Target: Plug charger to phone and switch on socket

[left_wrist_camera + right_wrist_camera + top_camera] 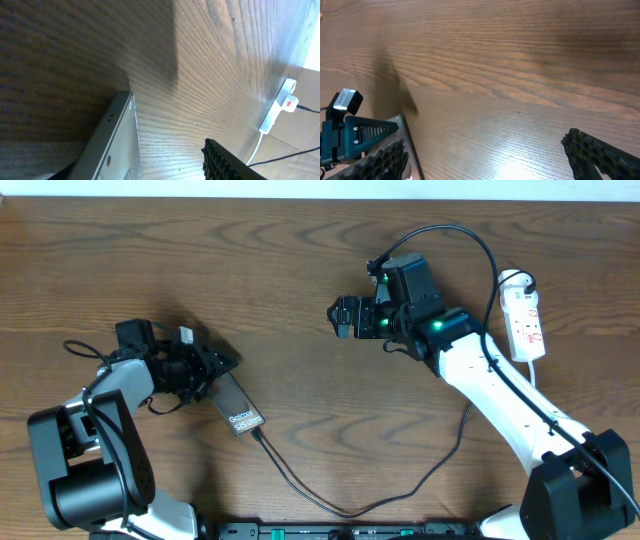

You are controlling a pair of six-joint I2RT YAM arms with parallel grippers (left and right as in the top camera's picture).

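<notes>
Right tool (482, 145) is spread wide, nothing between the jaws. Black textured fingers (600, 150) sit at the bottom corners, one left, one right. Bare wood-grain bench (510, 55) fills the rest, with glare low centre. Far left: a teal ribbed part (357, 132) with a white block (347, 100) above it. Just right of that, the phone (409, 145), only its pale edge in shot.

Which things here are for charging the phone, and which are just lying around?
For the job: phone, charger, socket.
Just there: arm cable, table.
</notes>
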